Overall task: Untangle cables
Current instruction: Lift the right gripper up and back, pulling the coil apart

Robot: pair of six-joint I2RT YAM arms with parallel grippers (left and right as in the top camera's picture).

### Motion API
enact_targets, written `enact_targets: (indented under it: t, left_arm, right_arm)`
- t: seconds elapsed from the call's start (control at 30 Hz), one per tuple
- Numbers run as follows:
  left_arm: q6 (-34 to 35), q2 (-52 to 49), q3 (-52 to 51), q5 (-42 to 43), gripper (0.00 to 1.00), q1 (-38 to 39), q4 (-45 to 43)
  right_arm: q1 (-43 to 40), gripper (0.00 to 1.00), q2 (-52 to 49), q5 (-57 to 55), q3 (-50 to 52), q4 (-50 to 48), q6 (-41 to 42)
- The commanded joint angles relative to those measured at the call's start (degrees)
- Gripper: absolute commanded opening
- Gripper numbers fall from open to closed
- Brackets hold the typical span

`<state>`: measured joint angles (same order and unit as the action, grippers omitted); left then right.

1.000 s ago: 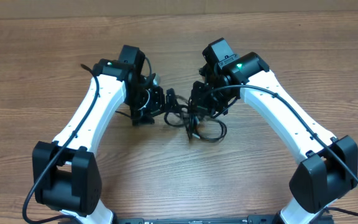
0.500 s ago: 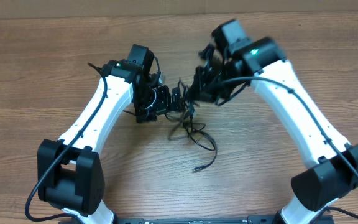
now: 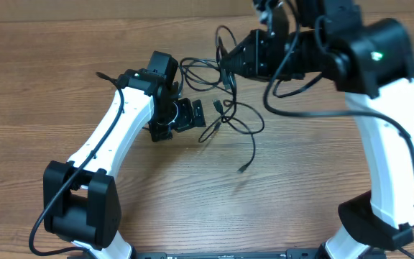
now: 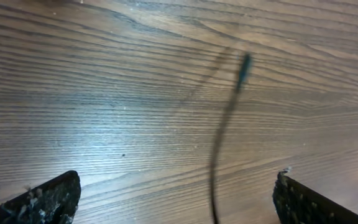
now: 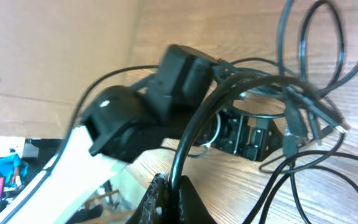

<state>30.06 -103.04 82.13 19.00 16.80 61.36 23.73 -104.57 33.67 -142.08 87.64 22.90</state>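
Note:
The cables [image 3: 230, 115] are a loose tangle of thin black cords hanging from my raised right gripper [image 3: 226, 66], with loops spreading left and down and one plug end [image 3: 243, 168] trailing toward the front. In the right wrist view my right gripper [image 5: 171, 190] is shut on a black cord, and the other cords [image 5: 303, 115] hang beyond it. My left gripper [image 3: 196, 115] is low by the tangle's left side. In the left wrist view it [image 4: 176, 202] is wide open, with one blurred cord [image 4: 219, 149] passing between the fingers without touching them.
The wooden table [image 3: 192, 194] lies under the tangle. A cardboard wall [image 3: 121, 8] runs along the back edge. The left arm [image 5: 160, 87] shows close by in the right wrist view. Thicker black arm cables run along both white arms.
My right arm has risen and swung toward the back right, lifting the tangle off the table and stretching it out. One plug end now trails forward. My left arm has barely moved.

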Motion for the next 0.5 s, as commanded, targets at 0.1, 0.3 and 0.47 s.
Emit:
enact_targets:
  t: [0.1,0.3,0.47]
  left_arm:
    - [-7.7,-0.7,0.6,15.2,0.86,-0.9,-0.8]
    - [-21.3,-0.7,0.8,42.2,0.87,-7.1,-1.3]
    - [-27.9,-0.7,0.8,53.6,0.9,-11.4,-1.2]
  right_arm:
    - [0.2,0.04,0.4,-14.1,-3.4,6.2,-0.2]
    - [0.2,0.04,0.1,-23.4,0.7,9.4,2.8]
    - [0.2,0.04,-0.1,-21.5,3.6,8.7,3.6]
